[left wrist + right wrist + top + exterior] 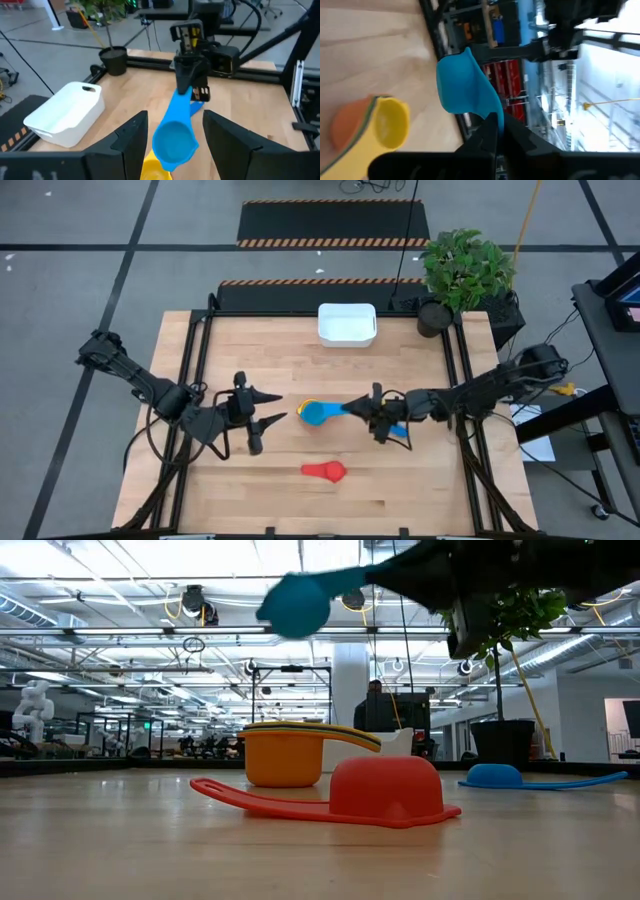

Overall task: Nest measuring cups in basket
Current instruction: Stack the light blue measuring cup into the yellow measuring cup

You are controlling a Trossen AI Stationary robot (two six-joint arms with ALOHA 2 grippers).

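Observation:
A light blue measuring cup (pixel 315 412) hangs in the air at mid-table, and my right gripper (pixel 372 412) is shut on its handle. Just under it stands a stack of cups (pixel 285 755), orange with yellow on top, resting on its base. My left gripper (pixel 283 407) is open and points toward the table's right edge. Its fingertips stand just short of the light blue cup (pixel 172 142), touching nothing. A red cup (pixel 325 471) and a dark blue cup (pixel 495 775) lie mouth-down on the table. The white basket (pixel 347 323) sits at the far edge. My right gripper pinches the light blue cup's flat handle near its free end (pixel 184 97) between its two fingers (pixel 492 131). The fingers come in roughly level from the table's right side and lie along the handle. The cup is lifted clear, its bowl (pixel 295 605) out beyond the fingertips above the stack.
A black pot with a green plant (pixel 462 272) stands at the far right corner, beside the basket. The dark blue cup (pixel 400 430) lies right under my right arm. Bare wood lies between the stack and the basket. A black frame rail (pixel 150 62) borders the table.

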